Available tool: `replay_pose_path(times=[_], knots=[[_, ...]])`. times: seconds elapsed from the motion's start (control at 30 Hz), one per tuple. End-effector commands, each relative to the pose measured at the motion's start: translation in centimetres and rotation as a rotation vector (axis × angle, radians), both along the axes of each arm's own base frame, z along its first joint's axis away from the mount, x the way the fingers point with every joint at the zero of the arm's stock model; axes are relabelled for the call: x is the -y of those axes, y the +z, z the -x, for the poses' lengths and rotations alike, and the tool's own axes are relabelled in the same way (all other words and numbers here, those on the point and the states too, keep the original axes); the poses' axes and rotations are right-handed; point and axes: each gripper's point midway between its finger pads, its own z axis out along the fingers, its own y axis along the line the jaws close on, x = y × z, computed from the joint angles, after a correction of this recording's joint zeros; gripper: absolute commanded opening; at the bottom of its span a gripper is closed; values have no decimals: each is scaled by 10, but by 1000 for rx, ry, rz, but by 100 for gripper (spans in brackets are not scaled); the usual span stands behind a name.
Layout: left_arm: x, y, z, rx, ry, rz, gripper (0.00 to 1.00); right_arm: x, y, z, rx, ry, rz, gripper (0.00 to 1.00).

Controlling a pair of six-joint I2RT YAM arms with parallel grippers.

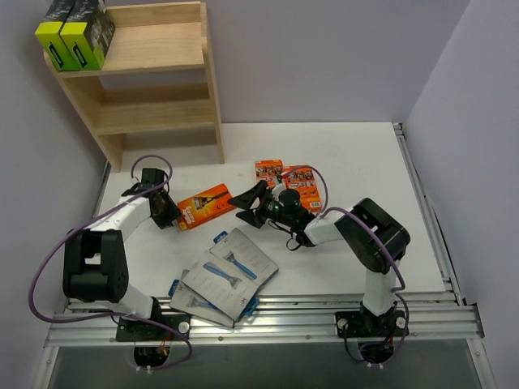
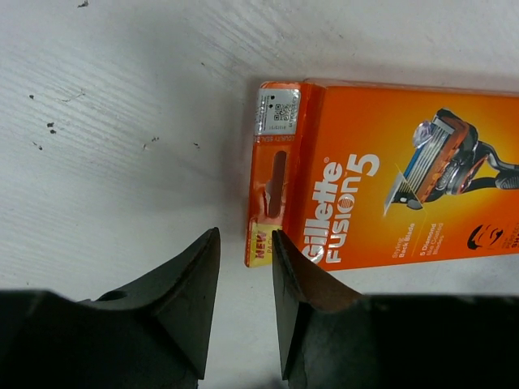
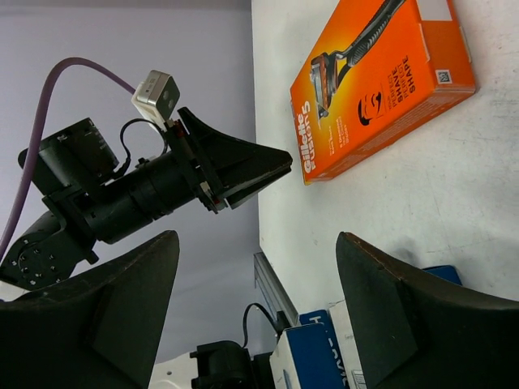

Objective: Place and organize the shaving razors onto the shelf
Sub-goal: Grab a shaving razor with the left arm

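An orange razor pack (image 1: 205, 206) lies flat on the white table between my two grippers. In the left wrist view this pack (image 2: 405, 194) fills the upper right, and my left gripper (image 2: 246, 237) stands partly open at its hang-tab end. The right fingertip (image 2: 280, 243) overlaps the tab's corner, and nothing is gripped. My right gripper (image 1: 247, 203) is wide open just right of the same pack (image 3: 381, 89), its jaws empty. Two black boxes with lime-green sides (image 1: 77, 32) stand on the top tier of the wooden shelf (image 1: 212, 89) at the far left.
Two more orange packs (image 1: 268, 172) (image 1: 300, 185) lie behind the right gripper. Several grey cards showing a blue razor (image 1: 235, 267) are piled near the front edge, by the metal rail (image 1: 259, 312). The shelf's lower tier (image 1: 158, 117) holds nothing.
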Motion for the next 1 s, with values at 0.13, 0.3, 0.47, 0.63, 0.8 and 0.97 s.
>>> replay_pose_path(times=[0.13, 0.3, 0.47, 0.63, 0.8, 0.97], knots=[[-5, -3, -19, 51, 11, -31, 41, 2, 5, -5, 31, 14, -45, 73], [-6, -7, -23, 50, 9, -40, 42, 3, -2, -8, 22, 16, -48, 73], [-8, -12, -23, 47, 13, -49, 43, 4, -5, -9, 16, 17, -57, 73], [-9, -14, -23, 51, 14, -56, 43, 5, -7, -10, 14, 19, -59, 72], [-10, -15, -23, 57, 16, -60, 43, 6, -8, -9, 15, 21, -64, 72], [-9, -21, -21, 49, 16, -57, 43, 7, -9, -9, 14, 20, -71, 70]])
